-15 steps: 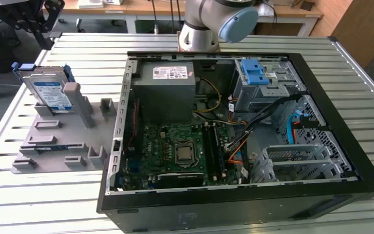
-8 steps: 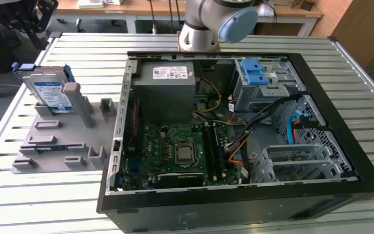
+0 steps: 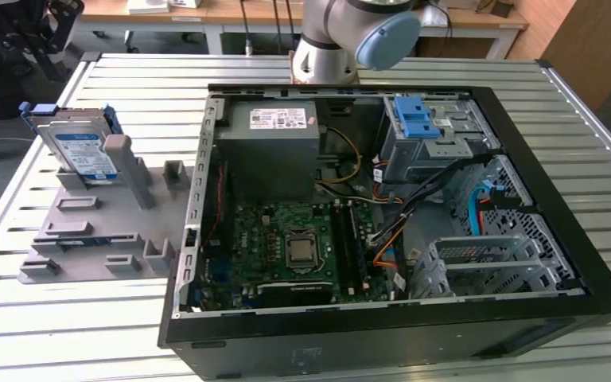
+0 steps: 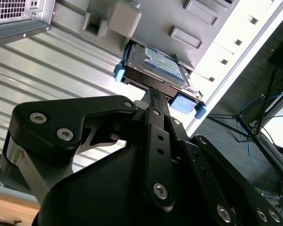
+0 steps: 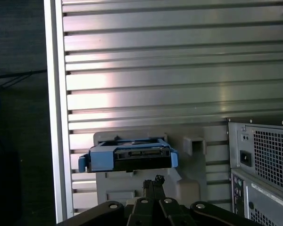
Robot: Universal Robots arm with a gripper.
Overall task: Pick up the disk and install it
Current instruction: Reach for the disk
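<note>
Gripper fingers drawn together, tips meeting, nothing between them. It hangs in the air with the tips aimed at the disk, short of it and not touching.

In the first wrist view the same closed tips sit just off the connector edge of the disk, blue carrier bracket at both ends.

Disk is outside the computer case. It stands on edge and leans back in a grey fixture on the slatted metal table, to the exterior view's left of the case. White-and-blue label faces out.

Arm: a grey segment and a blue-capped joint rise behind the far side of the case. The rest is cut off by the top edge of the exterior view.

Black gripper linkage blocks much of the second wrist view, but only a strip along the bottom of the first. Lower edge of the disk is hidden in the fixture slot.
</note>
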